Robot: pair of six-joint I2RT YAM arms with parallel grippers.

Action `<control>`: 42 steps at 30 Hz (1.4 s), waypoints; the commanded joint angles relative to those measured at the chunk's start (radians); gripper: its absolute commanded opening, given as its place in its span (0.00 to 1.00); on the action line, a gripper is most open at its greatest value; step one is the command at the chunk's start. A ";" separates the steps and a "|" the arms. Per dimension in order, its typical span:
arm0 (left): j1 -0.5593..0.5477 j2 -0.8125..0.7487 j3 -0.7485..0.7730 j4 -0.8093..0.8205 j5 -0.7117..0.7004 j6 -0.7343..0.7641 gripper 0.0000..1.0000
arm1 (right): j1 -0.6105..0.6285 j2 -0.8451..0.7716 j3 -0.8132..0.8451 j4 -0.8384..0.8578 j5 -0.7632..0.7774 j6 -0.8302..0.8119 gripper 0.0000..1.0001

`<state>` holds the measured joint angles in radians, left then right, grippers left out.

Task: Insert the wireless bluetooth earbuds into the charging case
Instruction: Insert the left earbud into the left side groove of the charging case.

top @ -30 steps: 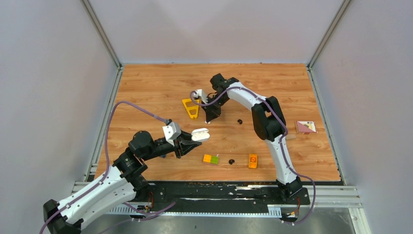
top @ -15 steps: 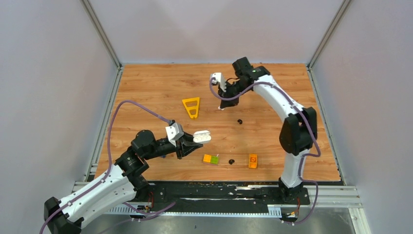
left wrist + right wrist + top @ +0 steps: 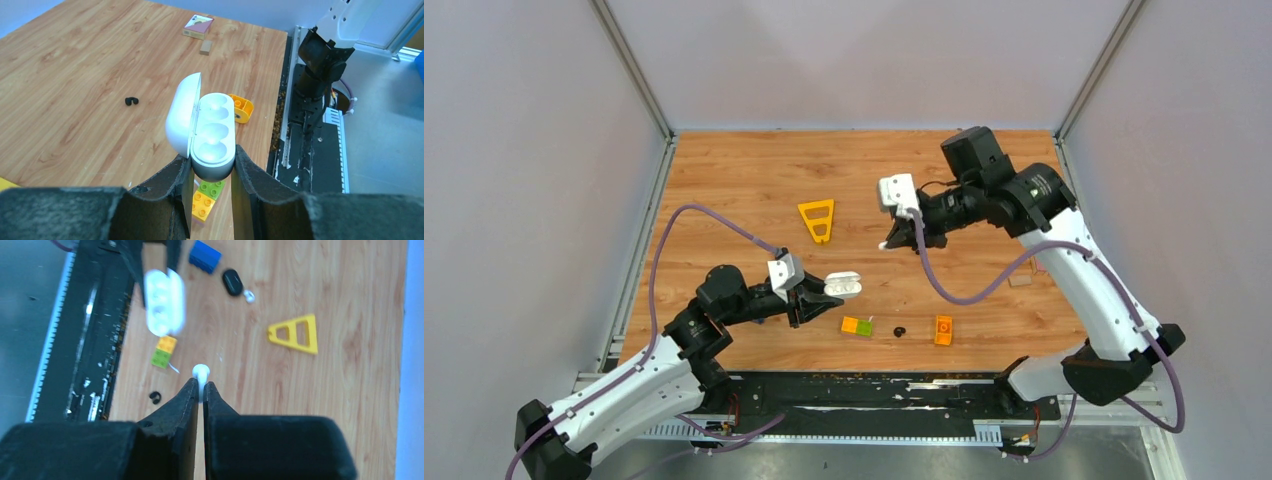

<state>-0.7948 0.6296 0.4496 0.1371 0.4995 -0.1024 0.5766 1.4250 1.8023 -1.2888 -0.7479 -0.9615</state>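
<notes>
The charging case (image 3: 212,125), a smooth white oval, is clamped by its lower end in the left gripper (image 3: 212,159), its lid hinged open sideways, showing three rounded hollows. One white earbud (image 3: 201,372) is pinched at the right gripper (image 3: 201,389) tips; a black earbud (image 3: 900,331) lies on the wooden table (image 3: 754,180)

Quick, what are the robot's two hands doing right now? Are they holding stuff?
Left gripper: shut on the charging case, whose lid is open.
Right gripper: shut on a white earbud.
</notes>
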 commanded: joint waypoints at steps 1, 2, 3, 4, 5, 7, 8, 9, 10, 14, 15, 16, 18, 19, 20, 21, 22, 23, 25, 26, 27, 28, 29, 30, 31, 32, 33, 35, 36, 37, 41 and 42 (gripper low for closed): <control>0.006 0.011 -0.001 0.073 0.048 0.011 0.00 | 0.124 -0.019 0.002 -0.002 -0.021 0.059 0.00; 0.006 0.013 0.000 0.072 0.053 0.014 0.00 | 0.145 -0.013 0.015 -0.001 -0.014 0.065 0.00; 0.006 0.014 0.000 0.072 0.057 0.017 0.00 | 0.172 -0.005 0.025 -0.002 0.002 0.068 0.00; 0.006 0.013 0.000 0.069 0.057 0.019 0.00 | 0.195 0.003 0.034 -0.001 0.019 0.070 0.00; 0.006 0.011 0.000 0.067 0.055 0.021 0.00 | 0.220 0.012 0.042 -0.001 0.033 0.074 0.00; 0.006 0.004 0.000 0.063 0.047 0.025 0.00 | 0.267 0.029 0.057 0.014 0.059 0.111 0.00; 0.006 0.000 -0.001 0.064 0.043 0.027 0.00 | 0.287 0.035 0.061 0.028 0.069 0.135 0.00; 0.006 -0.002 -0.002 0.065 0.042 0.027 0.00 | 0.303 0.040 0.061 0.044 0.082 0.157 0.00; 0.006 -0.004 -0.002 0.065 0.041 0.027 0.00 | 0.319 0.046 0.060 0.061 0.096 0.179 0.00; 0.006 -0.009 -0.002 0.066 0.042 0.027 0.00 | 0.347 0.082 0.074 0.094 0.121 0.243 0.00; 0.006 -0.011 -0.002 0.066 0.041 0.026 0.00 | 0.353 0.086 0.076 0.104 0.127 0.257 0.00; 0.006 -0.014 -0.001 0.066 0.039 0.026 0.00 | 0.359 0.088 0.079 0.122 0.136 0.277 0.00; 0.005 -0.019 -0.002 0.067 0.036 0.026 0.00 | 0.371 0.094 0.080 0.149 0.150 0.304 0.00; 0.006 -0.020 -0.002 0.068 0.033 0.026 0.00 | 0.376 0.098 0.084 0.154 0.150 0.313 0.00; 0.006 -0.023 -0.002 0.067 0.034 0.026 0.00 | 0.383 0.103 0.088 0.158 0.152 0.314 0.00; 0.006 -0.023 -0.002 0.068 0.034 0.026 0.00 | 0.389 0.107 0.089 0.161 0.156 0.314 0.00; 0.006 -0.024 -0.002 0.068 0.033 0.026 0.00 | 0.394 0.112 0.089 0.164 0.157 0.314 0.00; 0.006 -0.025 -0.002 0.069 0.033 0.026 0.00 | 0.398 0.117 0.090 0.163 0.157 0.313 0.00; 0.006 -0.029 -0.002 0.069 0.033 0.026 0.00 | 0.406 0.128 0.092 0.163 0.158 0.313 0.00; 0.006 -0.031 -0.002 0.068 0.033 0.026 0.00 | 0.409 0.133 0.092 0.161 0.157 0.313 0.00; 0.006 -0.032 -0.002 0.069 0.033 0.027 0.00 | 0.412 0.137 0.094 0.160 0.158 0.313 0.00; 0.006 -0.033 -0.002 0.068 0.032 0.026 0.00 | 0.415 0.142 0.095 0.160 0.158 0.314 0.00; 0.005 -0.033 -0.002 0.069 0.030 0.026 0.00 | 0.418 0.145 0.098 0.158 0.157 0.312 0.00; 0.005 -0.035 0.000 0.067 0.028 0.025 0.00 | 0.421 0.148 0.102 0.156 0.154 0.311 0.00; 0.005 -0.038 -0.002 0.066 0.022 0.025 0.00 | 0.424 0.150 0.107 0.148 0.146 0.305 0.00; 0.006 -0.040 -0.004 0.067 0.020 0.026 0.00 | 0.427 0.153 0.109 0.140 0.141 0.298 0.00; 0.006 -0.041 -0.005 0.067 0.019 0.026 0.00 | 0.433 0.155 0.106 0.135 0.143 0.294 0.00; 0.006 -0.043 -0.003 0.066 0.018 0.027 0.00 | 0.441 0.153 0.096 0.131 0.151 0.288 0.00; 0.006 -0.043 -0.003 0.067 0.017 0.027 0.00 | 0.446 0.153 0.092 0.132 0.156 0.284 0.00; 0.006 -0.044 -0.003 0.065 0.017 0.027 0.00 | 0.450 0.153 0.088 0.130 0.163 0.280 0.00; 0.006 -0.046 -0.004 0.065 0.016 0.027 0.00 | 0.455 0.158 0.085 0.131 0.180 0.272 0.00; 0.006 -0.046 -0.004 0.066 0.016 0.027 0.00 | 0.457 0.159 0.085 0.133 0.183 0.272 0.00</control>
<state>-0.7948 0.5961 0.4458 0.1608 0.5179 -0.0948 1.0248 1.5841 1.8637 -1.1679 -0.5858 -0.6819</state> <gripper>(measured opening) 0.350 0.066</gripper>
